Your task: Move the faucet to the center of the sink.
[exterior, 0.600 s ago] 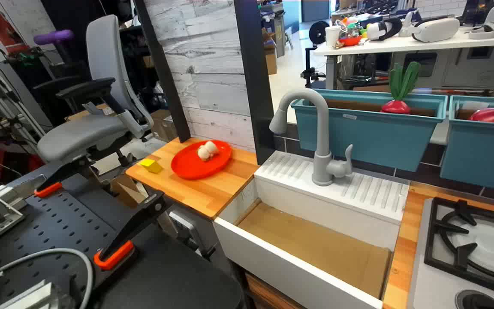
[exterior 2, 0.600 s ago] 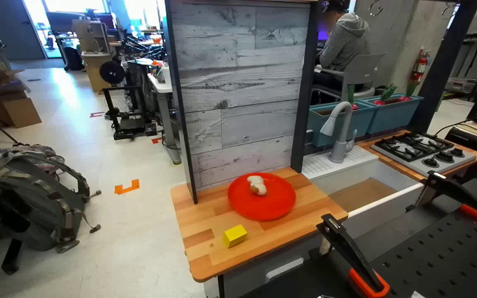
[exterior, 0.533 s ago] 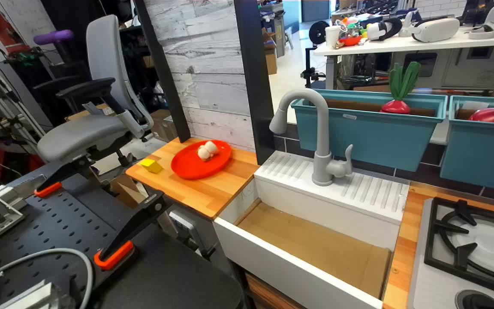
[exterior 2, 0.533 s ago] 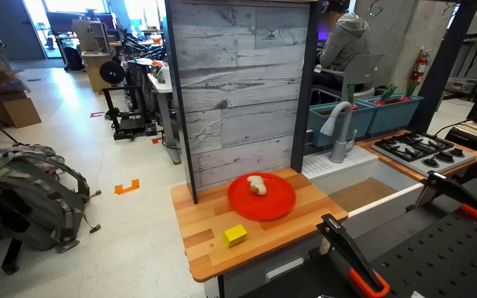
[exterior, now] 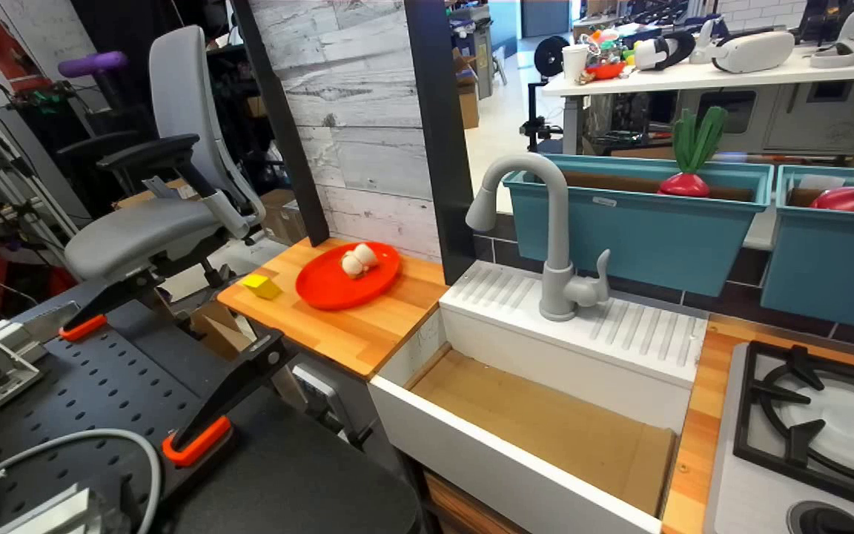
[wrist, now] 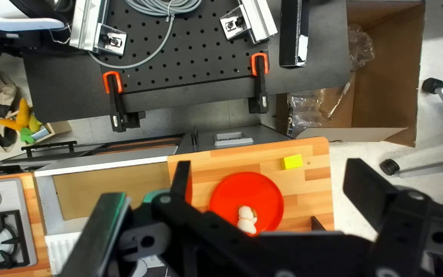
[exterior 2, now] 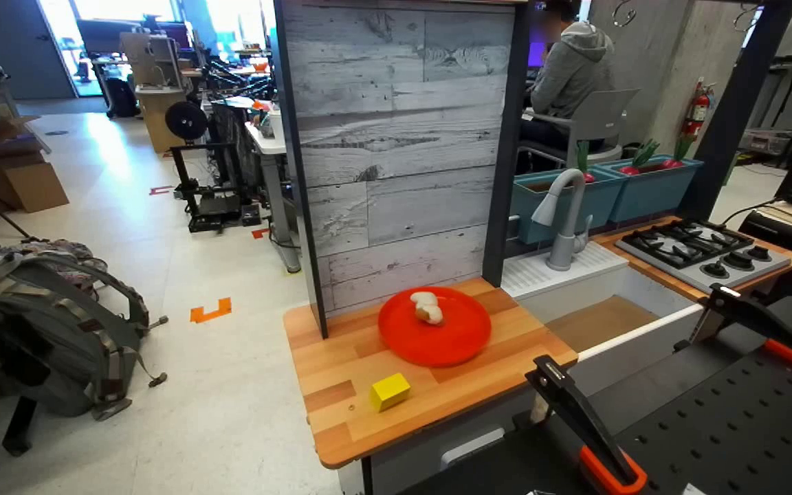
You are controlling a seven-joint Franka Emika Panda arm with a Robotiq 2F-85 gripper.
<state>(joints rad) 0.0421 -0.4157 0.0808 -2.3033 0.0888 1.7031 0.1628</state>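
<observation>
Grey and still unmoved, the faucet (exterior: 558, 241) stands on the back of the sink (exterior: 486, 467), right of centre in both exterior views, spout (exterior: 482, 211) aimed left, so centring likely awaits the gripper (wrist: 268, 165), spread wide.

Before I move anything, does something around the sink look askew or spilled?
Yes, the faucet: its spout points sideways, toward the plank wall, rather than out over the sink, where you'd expect it. I see no spill.
</observation>
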